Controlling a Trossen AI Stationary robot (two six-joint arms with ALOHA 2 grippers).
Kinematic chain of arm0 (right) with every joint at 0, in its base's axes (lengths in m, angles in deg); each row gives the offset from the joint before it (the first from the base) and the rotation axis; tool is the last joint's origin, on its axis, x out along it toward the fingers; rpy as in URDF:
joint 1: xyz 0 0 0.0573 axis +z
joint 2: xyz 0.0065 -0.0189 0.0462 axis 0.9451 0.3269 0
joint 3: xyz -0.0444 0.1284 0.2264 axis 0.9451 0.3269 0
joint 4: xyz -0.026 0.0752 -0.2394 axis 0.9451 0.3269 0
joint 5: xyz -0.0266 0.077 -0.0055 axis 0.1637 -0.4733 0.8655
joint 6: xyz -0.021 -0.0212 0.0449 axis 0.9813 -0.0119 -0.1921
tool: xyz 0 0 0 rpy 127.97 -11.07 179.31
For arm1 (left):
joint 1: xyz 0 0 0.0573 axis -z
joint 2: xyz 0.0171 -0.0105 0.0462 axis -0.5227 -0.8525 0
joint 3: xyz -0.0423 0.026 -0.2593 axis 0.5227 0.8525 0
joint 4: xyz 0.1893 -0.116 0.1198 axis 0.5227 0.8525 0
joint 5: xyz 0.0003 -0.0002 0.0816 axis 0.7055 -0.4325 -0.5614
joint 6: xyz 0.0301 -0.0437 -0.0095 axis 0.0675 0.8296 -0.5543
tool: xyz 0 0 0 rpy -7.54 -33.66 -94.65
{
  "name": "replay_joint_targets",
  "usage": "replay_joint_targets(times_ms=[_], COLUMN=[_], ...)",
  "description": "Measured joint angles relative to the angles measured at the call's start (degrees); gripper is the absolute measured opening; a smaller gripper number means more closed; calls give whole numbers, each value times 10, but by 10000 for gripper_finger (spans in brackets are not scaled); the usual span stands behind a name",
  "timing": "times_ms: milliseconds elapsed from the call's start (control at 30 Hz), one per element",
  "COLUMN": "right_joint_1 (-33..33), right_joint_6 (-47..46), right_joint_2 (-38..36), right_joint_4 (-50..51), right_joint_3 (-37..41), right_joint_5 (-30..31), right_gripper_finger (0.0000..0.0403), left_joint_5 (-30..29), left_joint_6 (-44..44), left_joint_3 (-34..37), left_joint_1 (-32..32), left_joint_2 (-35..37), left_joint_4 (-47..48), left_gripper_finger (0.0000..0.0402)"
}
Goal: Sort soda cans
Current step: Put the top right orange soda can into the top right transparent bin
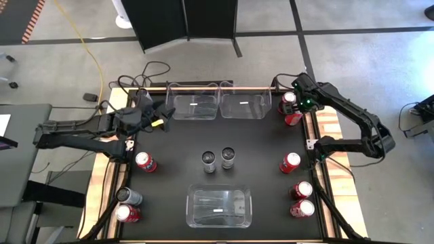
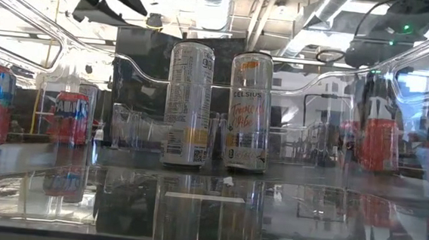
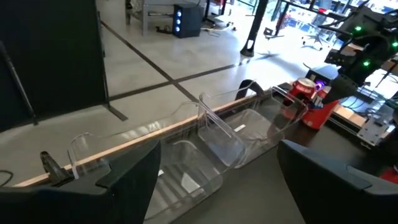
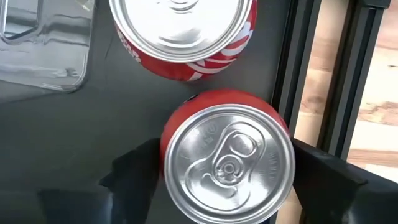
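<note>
Two red soda cans stand together at the table's far right, one [image 1: 290, 100] behind the other [image 1: 293, 118]. My right gripper [image 4: 227, 171] points down over the nearer can [image 4: 229, 155], one finger on each side of it. More red cans stand along the right edge [image 1: 290, 161] [image 1: 302, 190] and at the left [image 1: 146, 161]. Two silver-grey cans [image 1: 209, 160] [image 1: 228, 157] stand mid-table, and another [image 1: 129, 196] at the near left. My left gripper [image 1: 163, 112] [image 3: 217, 180] hangs open above the table's far left, empty. My right gripper comes at the nearer red can from above, fingers pointing down. Its fingers [image 4: 134, 171] are at the can's two opposite sides [image 4: 163, 134], not yet closed on it. The can stands upright on the table, beside the other red can [image 4: 183, 37].
Two clear bins [image 1: 195, 107] [image 1: 245, 105] stand side by side at the far edge, and a third [image 1: 218, 207] at the near edge. The right bin's corner [image 4: 43, 62] lies close to the nearer red can. The table's wooden right edge [image 4: 367, 93] runs just beyond it.
</note>
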Motion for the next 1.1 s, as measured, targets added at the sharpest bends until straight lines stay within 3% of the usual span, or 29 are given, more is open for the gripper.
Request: replay_joint_targets(times_ms=[167, 433, 667, 933, 1100], right_joint_1=[0, 18, 49, 133, 202], right_joint_6=[1, 0, -16, -42, -84], right_joint_2=[-1, -11, -36, -44, -41], right_joint_4=[1, 17, 73, 158, 162], right_joint_3=[-1, -3, -52, -157, -222], right_joint_5=[5, 7, 5, 5, 5], right_gripper_finger=[286, 278, 277, 276, 276], left_joint_5=[-1, -1, -1, -1, -1], left_joint_6=[1, 14, 34, 53, 90], left_joint_3=[0, 0, 0, 0, 0], left_joint_1=[-11, -21, -21, -26, -39], left_joint_2=[0, -3, -3, -3, -3], left_joint_4=[0, 1, 0, 0, 0], left_gripper_finger=[319, 319, 319, 319, 319])
